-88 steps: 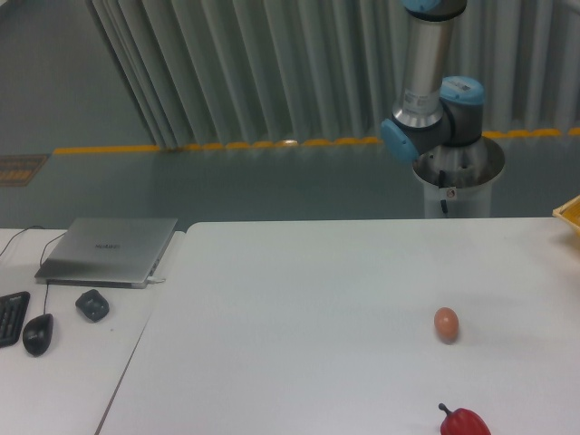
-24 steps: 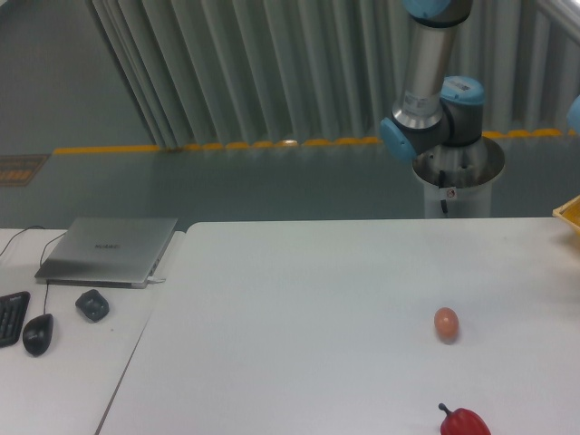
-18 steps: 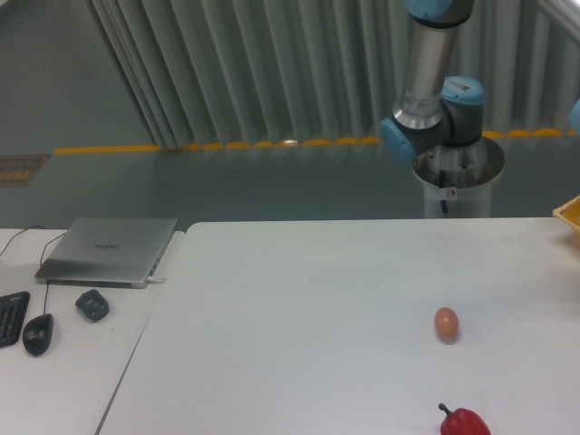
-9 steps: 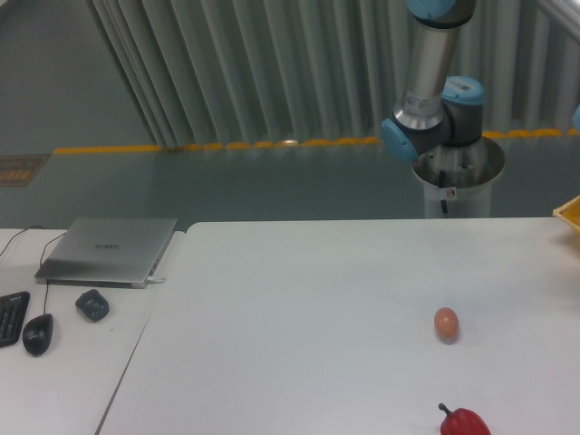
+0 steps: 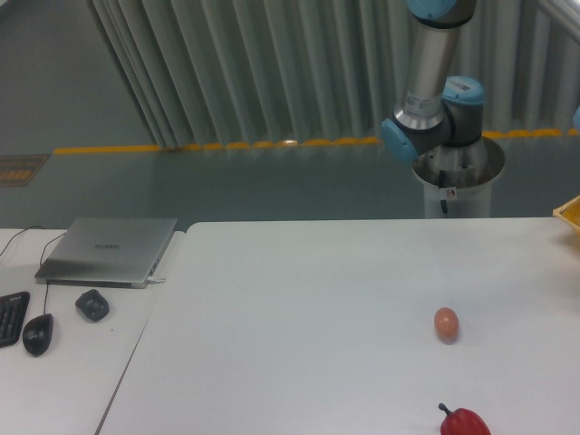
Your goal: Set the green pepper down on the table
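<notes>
On the table (image 5: 299,308): egg (image 5: 446,323), red pepper (image 5: 463,422), yellow container at the right edge. Green pepper and gripper out of frame; grip state unknown. Arm (image 5: 433,86) reaches off upward.

You have a large white table (image 5: 299,308) with a plain matte top filling most of the view. On it sits a small brown egg (image 5: 446,324), right of centre. Nearer the front edge, a red pepper (image 5: 463,422) with a dark stem lies just below the egg, cut off by the frame. A yellow corner (image 5: 569,214) pokes in at the far right edge. Adjoining on the left, a white desk (image 5: 63,381) carries a closed laptop (image 5: 109,250), a mouse (image 5: 37,333), a small dark object (image 5: 91,304) and a keyboard edge (image 5: 11,317).
</notes>
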